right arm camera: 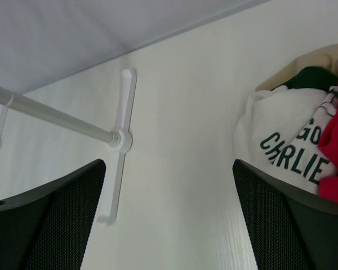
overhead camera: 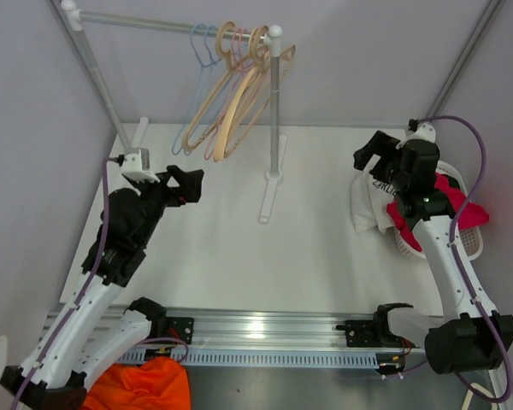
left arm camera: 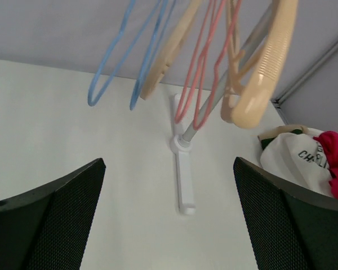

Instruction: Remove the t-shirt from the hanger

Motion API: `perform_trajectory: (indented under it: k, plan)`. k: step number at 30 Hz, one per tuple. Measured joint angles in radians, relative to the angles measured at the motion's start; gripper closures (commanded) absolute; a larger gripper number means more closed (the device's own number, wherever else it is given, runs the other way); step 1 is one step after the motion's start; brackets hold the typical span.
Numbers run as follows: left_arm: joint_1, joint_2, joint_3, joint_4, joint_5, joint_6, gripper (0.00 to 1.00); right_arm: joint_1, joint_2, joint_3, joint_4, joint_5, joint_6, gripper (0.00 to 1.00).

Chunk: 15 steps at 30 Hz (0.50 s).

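- Hanging bare on the rail of the clothes rack (overhead camera: 275, 111), a cluster of hangers (overhead camera: 231, 94) in blue, pink and beige crowds against the rack's right post.
- The white t-shirt (overhead camera: 365, 209) with dark lettering is on no hanger; it lies heaped to the right of the rack, spilling over the rim of a white basket (overhead camera: 472, 243) beside a red garment (overhead camera: 449, 201).
- The left gripper (overhead camera: 192, 186) hovers left of the rack's right post, below the hangers, fingers spread wide with nothing between them.
- The right gripper (overhead camera: 369, 154) hangs right of the rack, near the t-shirt, likewise spread and holding nothing.
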Motion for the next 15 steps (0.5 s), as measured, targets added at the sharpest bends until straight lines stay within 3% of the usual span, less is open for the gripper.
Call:
perform_trajectory:
  k: [8,15]
  plan:
    - [-0.053,-0.240,-0.092,0.005,-0.049,-0.012,0.01,0.076,-0.072,-0.180,0.069,-0.041,-0.002,0.01]
    - [-0.057,-0.262,-0.143,-0.020,-0.089,-0.025,0.01,0.122,-0.138,-0.209,0.080,-0.042,-0.034,0.01]
